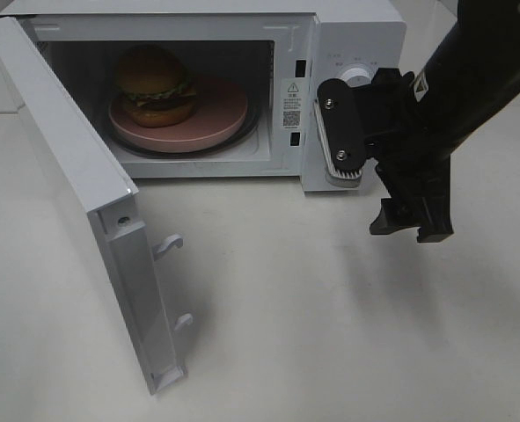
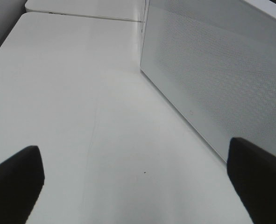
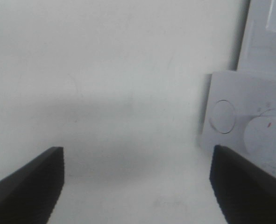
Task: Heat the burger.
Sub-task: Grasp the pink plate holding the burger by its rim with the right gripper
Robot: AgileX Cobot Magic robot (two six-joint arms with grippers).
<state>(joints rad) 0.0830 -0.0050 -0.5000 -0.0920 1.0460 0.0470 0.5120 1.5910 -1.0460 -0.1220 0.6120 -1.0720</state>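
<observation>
The burger [image 1: 154, 85], with a golden-brown bun, green lettuce and a dark patty, sits on a round pink plate [image 1: 216, 119] inside the open white microwave [image 1: 356, 31]. The microwave door [image 1: 66, 158] is swung out to the left. My right gripper [image 1: 411, 227] hangs in front of the control panel at the microwave's right end, well apart from the burger. In the right wrist view this gripper [image 3: 138, 154] is open and holds nothing, beside the white dial [image 3: 268, 137]. My left gripper [image 2: 134, 154] is open and empty over the table, and does not show in the exterior view.
The open door juts toward the front of the table, its latch hooks [image 1: 167, 246] sticking out. A white perforated microwave panel [image 2: 212, 79] stands close beside the left gripper. A round button [image 3: 222, 116] sits next to the dial. The tabletop [image 1: 330, 316] is white.
</observation>
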